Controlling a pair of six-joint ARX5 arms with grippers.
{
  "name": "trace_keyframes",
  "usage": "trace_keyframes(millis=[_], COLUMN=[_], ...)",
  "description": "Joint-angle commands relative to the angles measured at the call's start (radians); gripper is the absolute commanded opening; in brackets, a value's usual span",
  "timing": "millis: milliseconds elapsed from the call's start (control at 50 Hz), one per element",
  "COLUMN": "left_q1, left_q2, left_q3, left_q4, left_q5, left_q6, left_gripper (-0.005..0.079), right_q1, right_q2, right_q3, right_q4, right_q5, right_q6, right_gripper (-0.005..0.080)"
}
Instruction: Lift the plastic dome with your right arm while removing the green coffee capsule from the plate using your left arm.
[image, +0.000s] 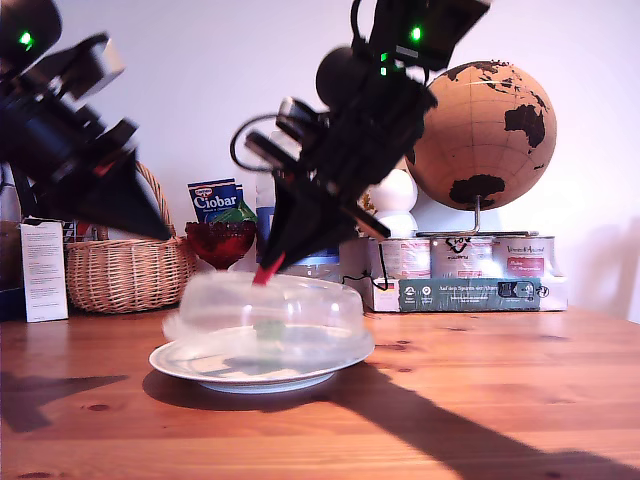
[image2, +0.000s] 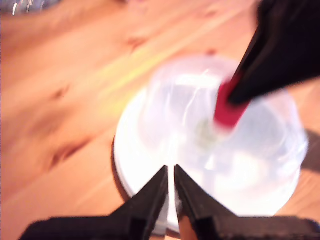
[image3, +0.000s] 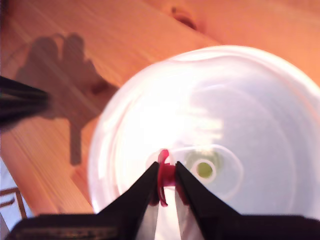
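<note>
The plastic dome (image: 265, 305) hangs just above the white plate (image: 200, 372), slightly tilted and blurred. My second gripper (image: 268, 268) is shut on its red tab handle (image3: 165, 177), seen also from the first wrist view (image2: 227, 107). The green coffee capsule (image3: 204, 169) shows through the dome, on the plate (image2: 130, 165), and faintly in the exterior view (image: 268, 327). My first gripper (image: 165, 235) hovers at the exterior view's left, above and beside the dome (image2: 225, 135), its fingers (image2: 155, 192) together with nothing between them.
Along the back of the wooden table stand a wicker basket (image: 125, 265), a white carton (image: 42, 270), a Ciobar box (image: 213, 200), a red glass bowl (image: 220, 240), a cork globe (image: 485, 135) and cans (image: 460, 255) on a flat box (image: 470, 293).
</note>
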Motion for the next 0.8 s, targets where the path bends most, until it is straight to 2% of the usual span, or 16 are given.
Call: trace_keyframes(millis=[0, 280, 480, 780], left_q1=[0.006, 0.01, 0.008, -0.011], left_q2=[0.015, 0.034, 0.111, 0.201], left_q3=[-0.004, -0.004, -0.004, -0.004], left_q4=[-0.002, -0.023, -0.007, 0.122], left_q5=[-0.001, -0.001, 0.015, 0.074], left_q6=[0.005, 0.006, 0.006, 0.006], left_gripper=[0.0027, 0.0027, 0.0027, 0.0027], right_q1=[0.002, 0.011, 0.008, -0.07], right_q2=[-0.034, -0.034, -0.034, -0.034], right_q3=[0.039, 0.131, 0.177, 0.188], right_q4=[0.0, -0.076, -0.113, -0.141], right_q5=[-0.004, 0.004, 0.08, 0.135], right_q6=[-0.003, -0.032, -0.067, -0.096], right_gripper=[-0.0013, -0.0013, -0.0013, -0.0013])
